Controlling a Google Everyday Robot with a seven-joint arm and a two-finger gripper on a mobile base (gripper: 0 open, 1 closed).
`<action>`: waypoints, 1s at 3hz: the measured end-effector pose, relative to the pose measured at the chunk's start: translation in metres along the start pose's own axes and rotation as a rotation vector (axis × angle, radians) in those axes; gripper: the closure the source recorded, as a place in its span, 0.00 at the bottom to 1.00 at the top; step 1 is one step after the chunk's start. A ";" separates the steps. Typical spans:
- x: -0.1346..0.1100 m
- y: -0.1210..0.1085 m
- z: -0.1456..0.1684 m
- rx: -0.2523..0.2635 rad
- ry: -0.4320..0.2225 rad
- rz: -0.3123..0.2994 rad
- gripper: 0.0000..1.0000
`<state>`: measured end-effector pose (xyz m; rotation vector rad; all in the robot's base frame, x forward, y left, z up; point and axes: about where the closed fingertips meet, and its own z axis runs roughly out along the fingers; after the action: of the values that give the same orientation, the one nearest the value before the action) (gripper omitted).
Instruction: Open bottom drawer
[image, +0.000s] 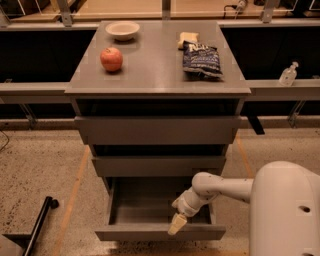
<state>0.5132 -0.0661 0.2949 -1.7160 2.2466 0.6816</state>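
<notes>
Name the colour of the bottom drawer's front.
Plain grey, clearest in the camera view. The gripper is at the front edge of the bottom drawer.

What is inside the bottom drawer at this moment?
The bottom drawer is pulled out and shows only a bare grey floor. The gripper, at its front edge, covers part of the floor, and the middle drawer hides the rear.

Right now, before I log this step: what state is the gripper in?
Gripper: fully open; it sits at the front of the pulled-out bottom drawer, right of centre.
</notes>
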 end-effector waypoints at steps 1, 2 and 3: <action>-0.001 -0.011 0.002 -0.002 -0.006 0.004 0.00; 0.014 -0.008 0.017 -0.026 0.025 0.043 0.00; 0.047 -0.002 0.044 -0.086 0.056 0.134 0.00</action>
<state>0.4973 -0.0844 0.2348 -1.6531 2.4213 0.7786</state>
